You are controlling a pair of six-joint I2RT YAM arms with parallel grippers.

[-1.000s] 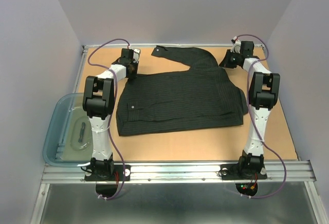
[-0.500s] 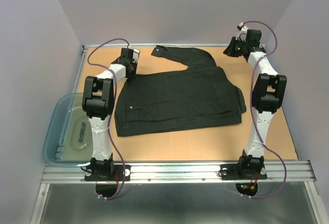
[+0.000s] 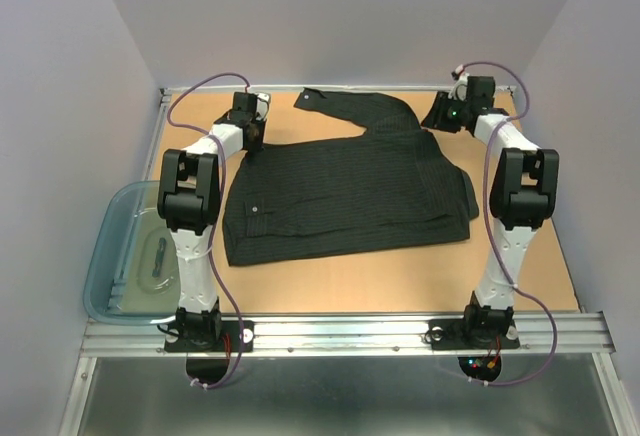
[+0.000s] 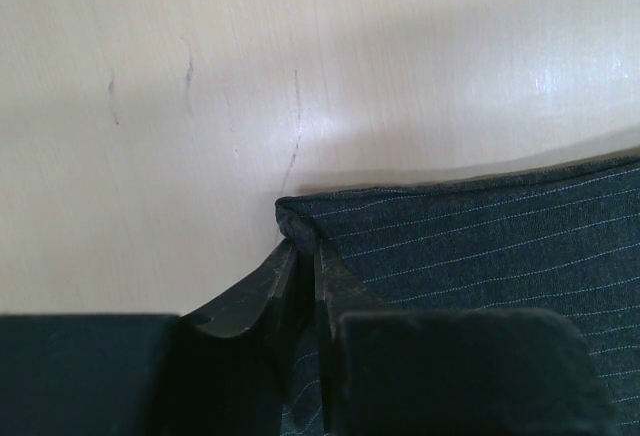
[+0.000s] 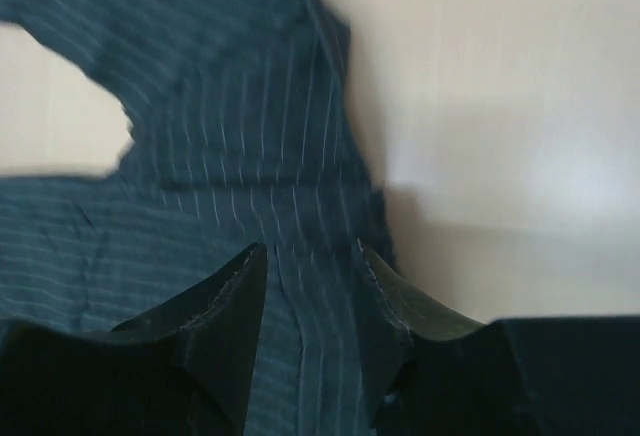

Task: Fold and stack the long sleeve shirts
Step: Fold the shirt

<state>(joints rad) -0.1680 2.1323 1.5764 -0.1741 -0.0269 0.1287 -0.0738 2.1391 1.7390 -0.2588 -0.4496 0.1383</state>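
Finds the black shirt spread flat on the table, pinches its far-left corner in the nearly closed left gripper, hangs the right gripper parted and empty over the far-right shoulder, likely risks a skewed, bunched fold from a one-sided pull.

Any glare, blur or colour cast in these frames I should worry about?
Left wrist: glare patch on the table, shirt pinstripes sharp. Right wrist: whole frame soft, shirt tinted blue-teal, shadow on the table beside it. Top external: even light, sharp, shirt reads true black.
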